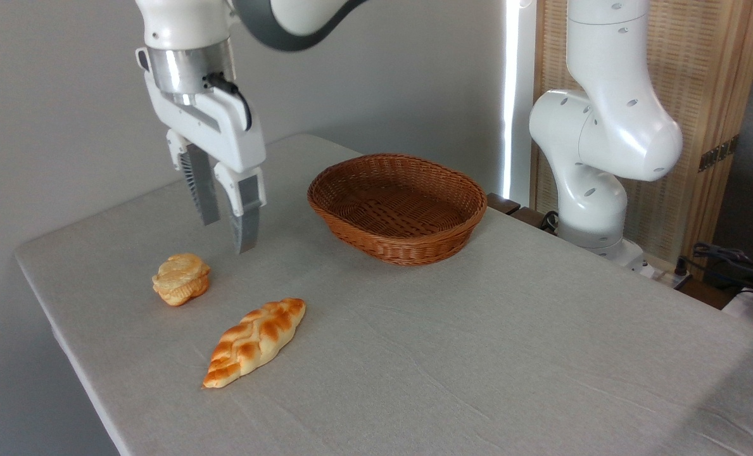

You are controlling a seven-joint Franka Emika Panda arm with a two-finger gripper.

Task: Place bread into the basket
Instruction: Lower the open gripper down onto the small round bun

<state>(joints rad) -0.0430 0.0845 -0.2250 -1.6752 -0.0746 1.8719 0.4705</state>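
The gripper point(227, 234), its fingers spread and empty, is held in the upper left of the frame just above and right of the bread point(181, 279), seemingly poised for a descent, while the empty basket point(397, 206) is left waiting mid-frame on the surface point(477, 354).

The bread point(181, 279) at the left is golden-orange with a paler, creamy top. The braided loaf point(254, 342) near it is pale cream, with orange-brown on the raised plaits in a criss-cross pattern. The basket point(397, 207) farther back is reddish-brown wicker with a close woven pattern. The tablecloth point(477, 354) is plain light grey. The gripper point(227, 235) has a white body and grey fingers point(246, 221), one of them ribbed. The arm point(604, 126) at the right is white.
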